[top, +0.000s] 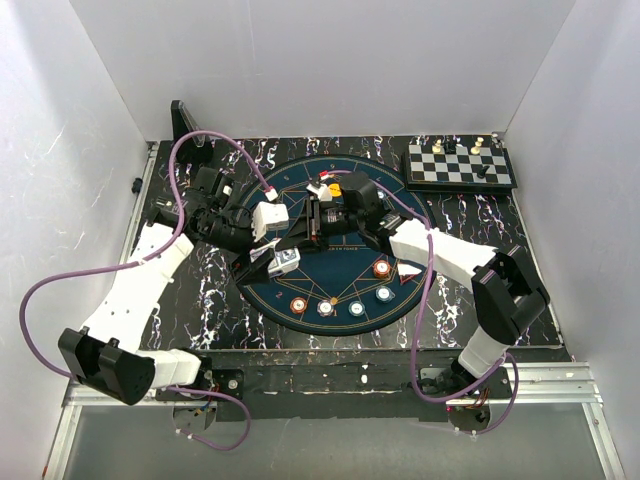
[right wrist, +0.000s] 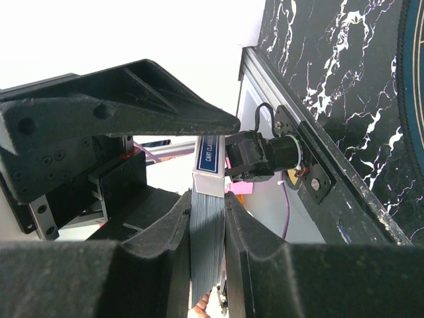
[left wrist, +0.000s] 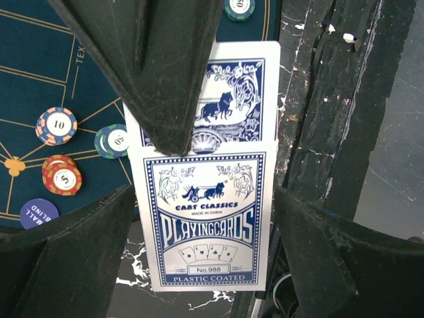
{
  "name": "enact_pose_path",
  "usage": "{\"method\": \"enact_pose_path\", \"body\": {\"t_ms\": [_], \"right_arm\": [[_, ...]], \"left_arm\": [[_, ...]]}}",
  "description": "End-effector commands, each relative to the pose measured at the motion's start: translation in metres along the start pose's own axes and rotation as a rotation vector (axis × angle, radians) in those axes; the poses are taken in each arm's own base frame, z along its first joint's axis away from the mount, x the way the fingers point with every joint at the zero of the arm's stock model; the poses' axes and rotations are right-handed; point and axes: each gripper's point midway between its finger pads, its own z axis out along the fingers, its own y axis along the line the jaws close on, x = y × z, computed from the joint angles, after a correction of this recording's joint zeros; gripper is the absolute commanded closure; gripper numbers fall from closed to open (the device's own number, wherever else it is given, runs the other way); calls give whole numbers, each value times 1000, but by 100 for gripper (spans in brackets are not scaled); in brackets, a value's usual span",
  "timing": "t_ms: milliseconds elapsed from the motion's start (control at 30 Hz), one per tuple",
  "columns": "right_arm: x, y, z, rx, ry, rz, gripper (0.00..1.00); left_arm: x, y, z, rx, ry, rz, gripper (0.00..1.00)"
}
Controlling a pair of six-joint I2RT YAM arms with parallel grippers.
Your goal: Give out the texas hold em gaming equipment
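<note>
right claw [right wrist: 209,205]: closed on the deck [right wrist: 207,248], pinching the stack edge-on between both fingers.
deck: blue-and-white backs, partly out of the box [left wrist: 205,218], top end under one right-claw finger in the left wrist view.
box: white and blue, printed "Cart Classics Playing Cards", broad face turned to the left wrist camera, open end toward the right claw; seen over the line where the mat [top: 345,285] meets the table [top: 500,215].
left claw [left wrist: 204,192]: spread wide, one finger on each side of the box; touching it or not, cannot tell.
meeting place: both claws tip to tip over the mat's left part in the top view.
orange chip [left wrist: 56,126]: marked 10, flat on the mat, left of the box.
teal chip [left wrist: 111,140]: just beside the orange chip, between it and the box.
red chip [left wrist: 61,177]: marked 5, stacked slightly askew on another, near the orange chip.
purple chip [left wrist: 36,213]: marked "blind", close to the mat's rim.
near chips [top: 357,308]: four in an arc along the mat's near edge, a fifth just beyond the rightmost.
chessboard [top: 460,165]: far right corner of the table, pieces upright, well apart from both claws.
</note>
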Motion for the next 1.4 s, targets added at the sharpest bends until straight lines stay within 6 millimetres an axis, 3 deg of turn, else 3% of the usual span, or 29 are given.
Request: {"method": "enact_pose_path", "body": {"t_ms": [0,300,533,667,800,900,967,1033,1167,1367], "right_arm": [[-1,11,4,-41,-6,-29,87],[-4,10,5,-37,-17,-22,87],[-5,11,7,-45,-13,-19,88],[-5,10,8,-45,-13,-13,88],[-4,12,8,-48,-11,-15,88],[-3,13,9,-51,-7,-20,88],[-1,13,9,-52,-1,-21,87],[0,13,8,-52,4,-25,82],[5,10,5,-34,23,-38,56],[11,7,-2,19,44,-89,44]], "left_arm": [[-9,-2,0,-10,-28,30,17],[-4,-6,1,-18,-2,59,32],[5,-14,6,-11,29,95,26],[5,-9,6,-39,35,109,28],[1,-6,5,-47,32,124,38],[1,-10,6,-21,30,125,55],[1,-14,6,-7,22,125,58],[2,-15,6,-6,21,122,62],[3,-15,3,-20,29,117,68],[9,-12,5,-17,65,105,71]]}}
